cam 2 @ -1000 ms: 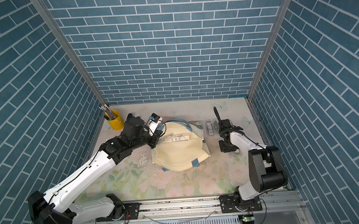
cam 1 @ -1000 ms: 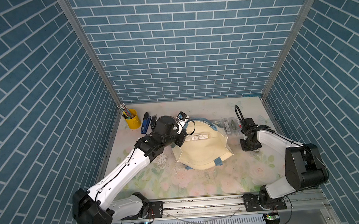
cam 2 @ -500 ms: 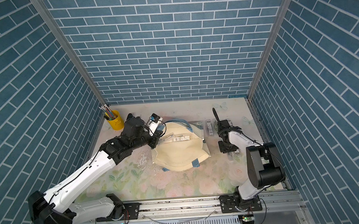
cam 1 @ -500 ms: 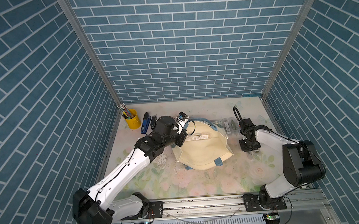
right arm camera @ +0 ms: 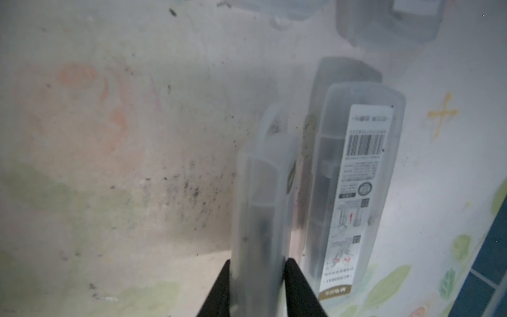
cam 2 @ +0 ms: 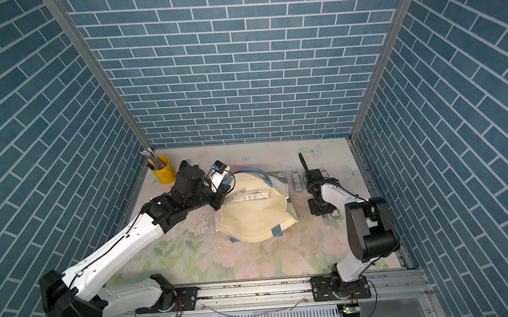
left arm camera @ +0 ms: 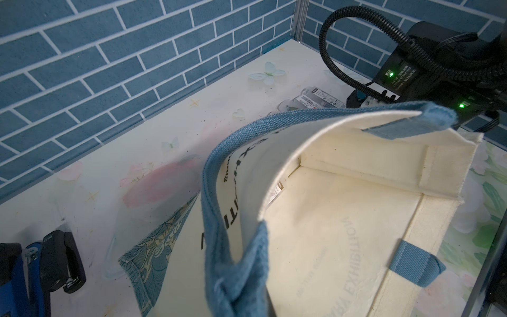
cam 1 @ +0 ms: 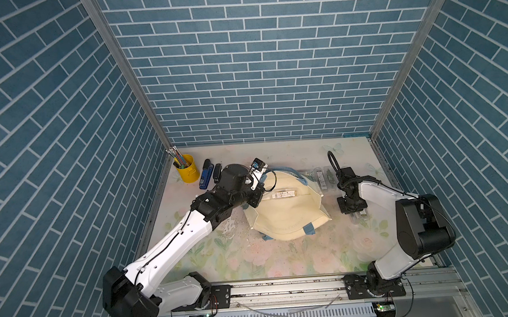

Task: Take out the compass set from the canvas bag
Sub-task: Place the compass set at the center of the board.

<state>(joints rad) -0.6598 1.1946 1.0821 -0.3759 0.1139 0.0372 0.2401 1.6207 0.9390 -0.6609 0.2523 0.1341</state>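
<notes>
The cream canvas bag (cam 1: 286, 220) lies mid-table with its mouth held open. My left gripper (cam 1: 256, 195) is shut on its bunched blue strap (left arm camera: 238, 285); the fingers are hidden by the fabric. A translucent compass set case (cam 1: 283, 194) shows inside the bag's mouth, and only its label edge (left arm camera: 277, 192) shows in the left wrist view. Right of the bag, my right gripper (right arm camera: 258, 263) is part open around another compass set case (right arm camera: 260, 205), standing on its edge on the table. In both top views this gripper (cam 2: 325, 213) points down.
A labelled case (right arm camera: 356, 192) lies flat beside the one on its edge. More cases (cam 1: 322, 177) lie behind the bag at the back right. A yellow pen cup (cam 1: 184, 169), a blue stapler (cam 1: 205, 178) and a black stapler (cam 1: 217, 173) stand at the back left.
The right arm has shifted slightly while its gripper stays at the same spot right of the bag. The left arm and the bag have not moved.
</notes>
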